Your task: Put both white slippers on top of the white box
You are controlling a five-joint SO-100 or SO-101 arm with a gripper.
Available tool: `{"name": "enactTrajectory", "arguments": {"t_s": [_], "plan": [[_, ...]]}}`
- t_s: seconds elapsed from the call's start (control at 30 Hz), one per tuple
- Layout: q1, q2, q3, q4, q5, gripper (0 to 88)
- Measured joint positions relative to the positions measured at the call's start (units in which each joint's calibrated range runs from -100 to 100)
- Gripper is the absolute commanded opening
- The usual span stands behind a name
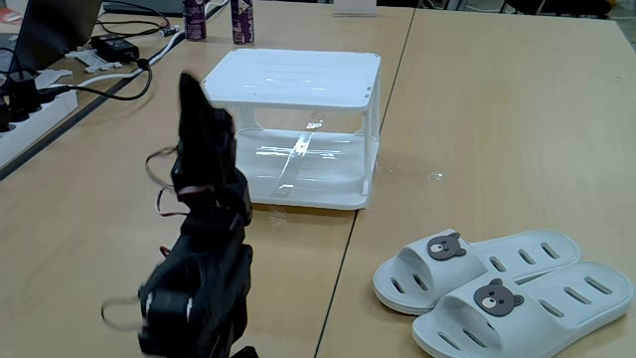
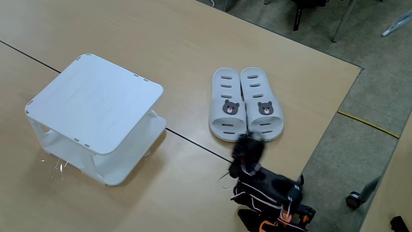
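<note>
Both white rubber bear-badged slippers lie side by side on the wooden table, well apart from the empty white plastic two-tier box. The black gripper hovers near them, jaw state unclear. Next, I judge, it must grasp one slipper.

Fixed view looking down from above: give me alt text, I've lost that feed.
Two white slippers with bear badges lie side by side on the wooden table, touching. The white box stands apart to their left, its top bare. The black arm is folded below the slippers.

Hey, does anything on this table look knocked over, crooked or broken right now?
Nothing stands out. The white slippers lie side by side, soles down, on the table; the white box stands upright with its top bare.
</note>
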Motion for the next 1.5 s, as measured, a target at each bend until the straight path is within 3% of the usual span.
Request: {"name": "enactTrajectory", "arguments": {"t_s": [0.37, 0.87, 1.33, 1.5], "plan": [[-0.07, 67.88, -0.63, 0.69, 0.00, 0.8], [1.80, 100.37, -4.22, 0.77, 0.00, 0.8], [35.43, 110.27, -7.46, 0.77, 0.00, 1.4], [43.52, 110.27, -7.46, 0.77, 0.00, 1.5]]}}
